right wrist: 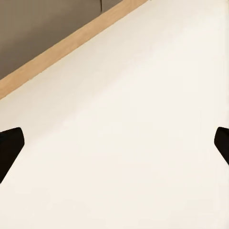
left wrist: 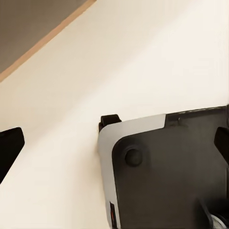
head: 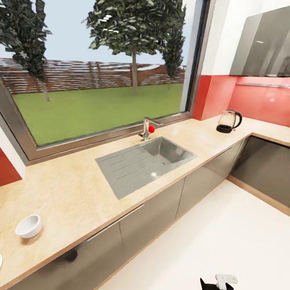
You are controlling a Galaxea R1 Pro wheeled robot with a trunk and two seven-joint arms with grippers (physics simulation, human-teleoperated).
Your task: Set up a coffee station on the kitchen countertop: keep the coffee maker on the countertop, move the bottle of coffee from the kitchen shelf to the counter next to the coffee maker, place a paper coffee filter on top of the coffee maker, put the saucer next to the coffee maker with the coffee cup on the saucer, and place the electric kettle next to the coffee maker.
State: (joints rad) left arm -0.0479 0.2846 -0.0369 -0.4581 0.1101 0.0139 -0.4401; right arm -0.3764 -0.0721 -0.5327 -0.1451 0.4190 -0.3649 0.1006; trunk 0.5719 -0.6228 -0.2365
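Kettle [head: 228, 121] stood upright on the light wood-toned surface [head: 76, 193], far along at the head view's right, in the corner below the red backsplash [head: 257, 100] and a grey wall cabinet [head: 266, 44]. Its clear glass body sat on a black base with the black handle turned away from the sink. A steel sink [head: 145, 163] with a ribbed drainer was let into the surface under the big window [head: 100, 72], and a tap [head: 147, 128] with a red knob rose behind it. A small white cup [head: 28, 226] rested on the surface near its front edge, at the view's left, well apart from the kettle. Grey cabinet fronts [head: 161, 209] ran below, down to a pale floor [head: 225, 241].

Both wrist views looked down at that floor. The left pincer [left wrist: 114, 145] showed dark fingertips [left wrist: 9, 148] at opposite edges of its picture, spread wide with nothing between them, above the robot's grey base [left wrist: 167, 171]. The right pincer [right wrist: 114, 143] likewise had its fingertips [right wrist: 9, 145] far apart, holding nothing.
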